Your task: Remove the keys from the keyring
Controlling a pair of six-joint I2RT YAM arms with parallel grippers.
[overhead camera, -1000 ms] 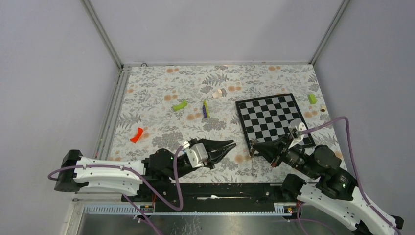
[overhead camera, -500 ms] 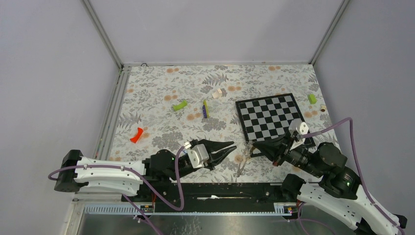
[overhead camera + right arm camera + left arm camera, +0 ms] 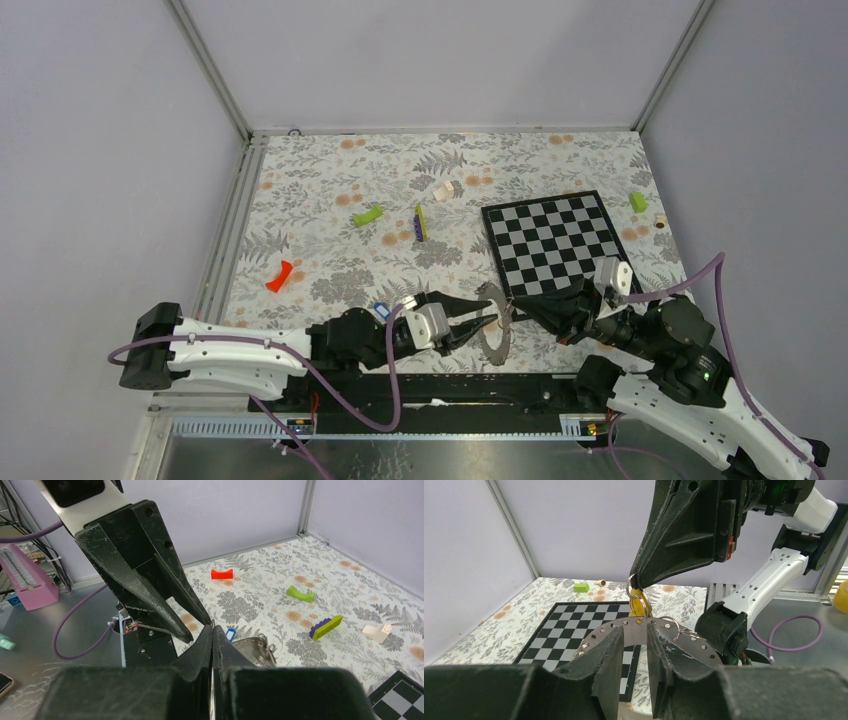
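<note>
Right gripper [image 3: 635,578] pinched shut on keys [image 3: 640,608]; left gripper [image 3: 634,630] narrowly parted at keyring [image 3: 684,636].

Left arm [image 3: 230,355] jaws parted; right arm [image 3: 700,415] jaws pinched.

Two arms, left arm [image 3: 230,355] and right arm [image 3: 700,415]: white moulded shells dotted with small dark screw heads, black joint housings between. Purple cable [image 3: 789,649] trails from each. Left gripper [image 3: 490,318], right gripper [image 3: 512,300]: matte black wedge-shaped fingers, edges scuffed grey. White camera block [image 3: 430,325] behind each. Green light [image 3: 708,377] on right arm's joint.
</note>
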